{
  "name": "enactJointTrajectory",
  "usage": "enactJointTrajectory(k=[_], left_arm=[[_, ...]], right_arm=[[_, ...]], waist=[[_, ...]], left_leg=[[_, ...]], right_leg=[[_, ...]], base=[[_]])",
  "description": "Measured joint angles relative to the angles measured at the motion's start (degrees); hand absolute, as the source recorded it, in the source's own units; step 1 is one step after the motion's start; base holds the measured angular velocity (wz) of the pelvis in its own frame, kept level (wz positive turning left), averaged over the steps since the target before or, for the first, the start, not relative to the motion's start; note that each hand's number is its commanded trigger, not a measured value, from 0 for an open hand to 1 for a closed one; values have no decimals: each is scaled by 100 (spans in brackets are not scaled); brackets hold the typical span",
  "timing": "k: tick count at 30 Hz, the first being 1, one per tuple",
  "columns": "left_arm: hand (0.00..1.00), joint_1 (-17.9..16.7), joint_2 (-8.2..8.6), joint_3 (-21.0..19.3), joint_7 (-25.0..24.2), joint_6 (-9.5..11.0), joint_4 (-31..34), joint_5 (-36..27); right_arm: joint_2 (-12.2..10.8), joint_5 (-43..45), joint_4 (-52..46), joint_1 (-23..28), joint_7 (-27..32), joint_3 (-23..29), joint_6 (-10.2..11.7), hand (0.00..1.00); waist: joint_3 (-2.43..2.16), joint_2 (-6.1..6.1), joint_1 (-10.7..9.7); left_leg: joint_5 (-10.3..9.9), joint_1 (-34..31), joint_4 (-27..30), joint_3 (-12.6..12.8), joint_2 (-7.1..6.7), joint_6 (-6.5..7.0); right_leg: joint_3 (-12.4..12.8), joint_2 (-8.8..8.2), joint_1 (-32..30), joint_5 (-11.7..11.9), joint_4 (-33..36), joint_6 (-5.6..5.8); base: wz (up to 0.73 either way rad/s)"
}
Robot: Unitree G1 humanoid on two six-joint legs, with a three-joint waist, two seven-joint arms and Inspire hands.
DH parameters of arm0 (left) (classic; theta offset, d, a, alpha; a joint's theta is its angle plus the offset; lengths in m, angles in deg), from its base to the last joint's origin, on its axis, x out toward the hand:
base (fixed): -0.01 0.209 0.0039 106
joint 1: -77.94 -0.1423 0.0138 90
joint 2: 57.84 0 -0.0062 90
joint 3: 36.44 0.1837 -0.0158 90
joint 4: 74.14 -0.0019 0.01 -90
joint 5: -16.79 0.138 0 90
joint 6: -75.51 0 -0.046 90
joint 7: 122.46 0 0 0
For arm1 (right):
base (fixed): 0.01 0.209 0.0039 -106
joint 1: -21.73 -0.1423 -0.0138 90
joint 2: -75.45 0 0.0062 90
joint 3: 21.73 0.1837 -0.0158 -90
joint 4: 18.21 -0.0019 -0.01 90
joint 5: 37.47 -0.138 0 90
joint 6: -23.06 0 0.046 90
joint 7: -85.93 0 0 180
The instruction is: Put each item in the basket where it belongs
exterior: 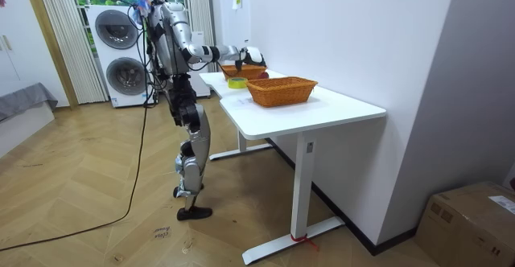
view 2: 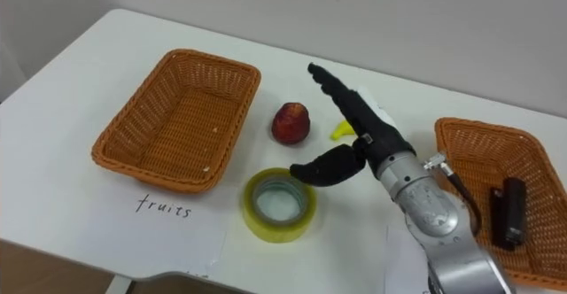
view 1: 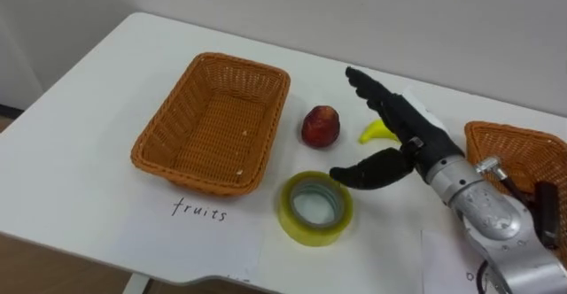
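Two baskets stand on the table (view 1: pixel 80 108). The left basket (view 1: pixel 177 108) holds nothing. The right basket (view 2: pixel 461 161) holds one dark item (view 2: pixel 508 212), kind not clear. One red fruit (view 1: pixel 321 127), one banana (view 1: pixel 376 133) and one tape roll (view 1: pixel 315 207) all lie on the table between the baskets. One paper label (view 1: pixel 199 232) lies in front of the left basket.

Views: the right eye view takes in nearly the whole right basket with the dark item inside. The left eye view cuts that basket off at the picture's edge, with the item only partly seen. The room view adds the robot standing upright at the table's side with its right arm stretched over it. It also shows two stacked washing machines (exterior: pixel 125 46) behind the robot and one cardboard box (exterior: pixel 475 219) on the floor at the room view's right.

Hand: the right hand (view 1: pixel 403 121) is spread wide, fingers straight and close together, thumb splayed out toward the tape roll. It holds nothing. The fingers are just beside the red fruit, apart from it. The banana lies partly hidden behind the hand; whether they touch, cannot tell
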Motion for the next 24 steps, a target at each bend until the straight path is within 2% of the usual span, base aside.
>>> enactJointTrajectory(k=[6, 10, 17, 24], left_arm=[[0, 35, 13, 5, -1, -145, 92, 68], [0, 36, 28, 6, -7, -200, 137, 112], [0, 37, 41, 20, -16, -220, 142, 148], [0, -30, 118, 117, -25, -268, 113, 147]], right_arm=[[-27, 206, 375, 0, -205, -94, -104, 0], [-131, 374, 503, 0, -313, -210, -229, 0], [-248, 498, 503, 0, -480, -237, -231, 0], [-277, 706, 552, 0, -504, -236, -231, 0]], waist=[[-4, -6, 168], [-2, 1, 194], [1, 20, 208], [4, 116, 208]], left_leg=[[0, 0, 2, 4, 1, 0], [0, -5, 1, 3, 3, 0], [0, -11, 8, -7, 3, 0], [0, -12, 9, -16, 2, 0]], right_leg=[[-15, -2, 4, 0, -12, 0], [-27, -2, 2, 0, -19, 0], [-62, -3, 16, 0, -20, 0], [-72, -3, 19, 0, -18, 0]], base=[[0], [0], [0], [0]])
